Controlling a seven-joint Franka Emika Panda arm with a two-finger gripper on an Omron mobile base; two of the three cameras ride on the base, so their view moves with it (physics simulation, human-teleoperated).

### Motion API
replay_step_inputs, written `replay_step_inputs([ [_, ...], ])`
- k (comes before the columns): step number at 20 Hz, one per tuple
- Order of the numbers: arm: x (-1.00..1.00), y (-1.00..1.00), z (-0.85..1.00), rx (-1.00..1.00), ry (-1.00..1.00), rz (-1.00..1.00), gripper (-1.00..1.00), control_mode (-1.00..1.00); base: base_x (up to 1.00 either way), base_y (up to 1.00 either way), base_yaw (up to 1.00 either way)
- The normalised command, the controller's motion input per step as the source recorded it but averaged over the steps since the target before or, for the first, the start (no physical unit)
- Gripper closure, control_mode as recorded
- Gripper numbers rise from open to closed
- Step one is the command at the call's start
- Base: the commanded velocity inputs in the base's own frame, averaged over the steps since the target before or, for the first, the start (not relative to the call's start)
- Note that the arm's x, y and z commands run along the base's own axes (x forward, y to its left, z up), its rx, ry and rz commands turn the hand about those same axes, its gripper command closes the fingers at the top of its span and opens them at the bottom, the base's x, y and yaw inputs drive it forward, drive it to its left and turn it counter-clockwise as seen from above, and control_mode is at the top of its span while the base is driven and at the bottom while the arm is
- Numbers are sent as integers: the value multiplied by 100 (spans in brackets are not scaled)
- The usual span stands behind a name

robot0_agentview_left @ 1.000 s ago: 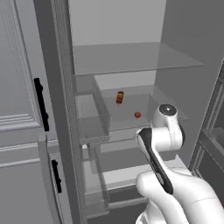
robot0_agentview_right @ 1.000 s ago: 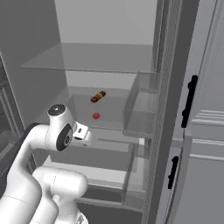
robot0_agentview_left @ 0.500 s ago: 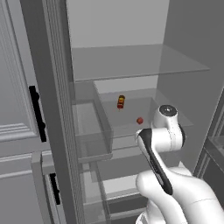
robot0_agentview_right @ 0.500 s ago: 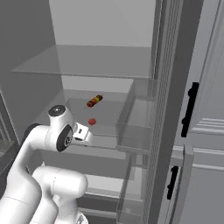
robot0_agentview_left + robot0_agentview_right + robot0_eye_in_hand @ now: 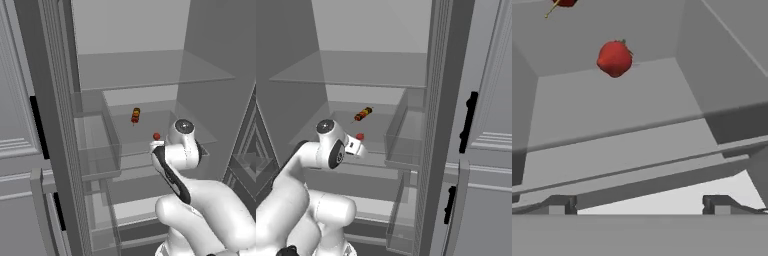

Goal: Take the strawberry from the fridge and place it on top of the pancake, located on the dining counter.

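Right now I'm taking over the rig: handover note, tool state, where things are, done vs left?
Tool: open, empty, short of the shelf edge, aimed into the tall grey fridge.
Small red strawberry: on the clear glass shelf, ahead of the tool, untouched. A small orange-brown and yellow item lies further back.
Done: fridge open, arm lined up.
Left: reach in, grasp the strawberry, carry it to the pancake on the dining counter.

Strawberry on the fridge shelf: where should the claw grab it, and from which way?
Probably around its plump red middle. The strawberry lies alone on the glass shelf, with the skewer-like snack farther back. The open claw faces it from the fridge's open front, so coming straight in from there looks easiest.
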Motion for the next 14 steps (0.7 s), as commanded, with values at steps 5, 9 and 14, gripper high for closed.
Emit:
replay_step_inputs([
  [5, 87, 2, 6, 0, 0, 0, -100, -100, 0, 0, 0],
  [9, 62, -9, 28, 2, 1, 0, -100, -100, 0, 0, 0],
  [14, 15, 2, 8, 0, 0, 0, -100, -100, 0, 0, 0],
])
